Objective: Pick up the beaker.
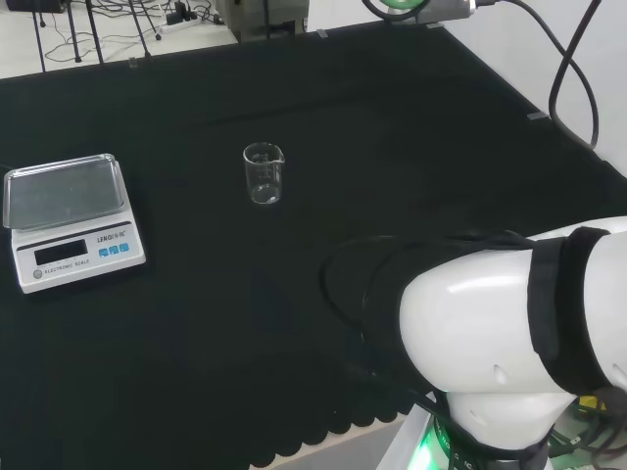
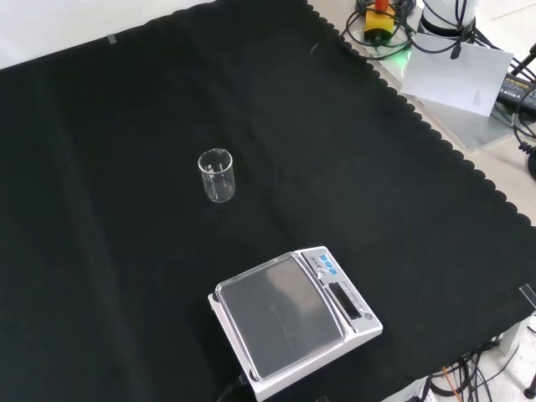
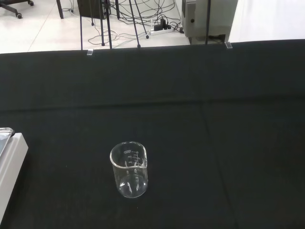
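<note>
One beaker (image 1: 264, 173) matters here, and whether the fingers are wide or curled I cannot tell. It stands upright and apparently empty on the black cloth (image 1: 392, 127), well apart from the scale (image 1: 71, 220), which lies to its left in the head view. Clear glass: probably light, stiff, slippery and breakable. Best taken around the mid-wall, below the spouted rim, thumb opposite the fingers
</note>
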You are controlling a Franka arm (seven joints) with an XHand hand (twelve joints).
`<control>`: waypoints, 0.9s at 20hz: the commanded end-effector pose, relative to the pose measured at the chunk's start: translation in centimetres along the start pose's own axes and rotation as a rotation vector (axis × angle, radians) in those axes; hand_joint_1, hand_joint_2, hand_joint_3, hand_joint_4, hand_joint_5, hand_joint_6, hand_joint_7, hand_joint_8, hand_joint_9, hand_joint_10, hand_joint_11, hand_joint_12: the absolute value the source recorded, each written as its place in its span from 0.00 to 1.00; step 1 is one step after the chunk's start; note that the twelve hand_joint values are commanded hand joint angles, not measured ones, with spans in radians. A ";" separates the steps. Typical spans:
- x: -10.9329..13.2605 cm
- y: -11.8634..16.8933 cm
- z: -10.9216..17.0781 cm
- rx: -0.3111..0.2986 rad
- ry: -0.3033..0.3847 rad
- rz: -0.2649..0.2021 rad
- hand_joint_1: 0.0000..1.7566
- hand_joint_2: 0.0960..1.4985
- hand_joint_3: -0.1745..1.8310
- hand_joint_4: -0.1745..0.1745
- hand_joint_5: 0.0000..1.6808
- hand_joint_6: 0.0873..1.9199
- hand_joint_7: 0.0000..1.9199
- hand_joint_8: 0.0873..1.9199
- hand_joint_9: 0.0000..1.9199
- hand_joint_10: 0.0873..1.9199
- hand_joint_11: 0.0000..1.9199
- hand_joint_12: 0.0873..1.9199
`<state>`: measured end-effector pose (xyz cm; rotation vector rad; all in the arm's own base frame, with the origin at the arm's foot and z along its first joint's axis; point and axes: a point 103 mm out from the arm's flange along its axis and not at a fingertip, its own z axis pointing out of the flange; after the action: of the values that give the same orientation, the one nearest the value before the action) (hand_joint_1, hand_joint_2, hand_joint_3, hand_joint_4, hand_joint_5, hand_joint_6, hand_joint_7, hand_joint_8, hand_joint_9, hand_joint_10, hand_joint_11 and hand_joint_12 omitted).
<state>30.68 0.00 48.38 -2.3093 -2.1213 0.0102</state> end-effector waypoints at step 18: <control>0.4 8.0 10.3 -0.023 0.079 -0.065 0.35 0.48 0.13 0.63 0.00 0.00 0.00 0.18 0.00 0.38 0.00 0.29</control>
<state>34.05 -0.41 45.00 -2.2899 -2.1453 -0.0537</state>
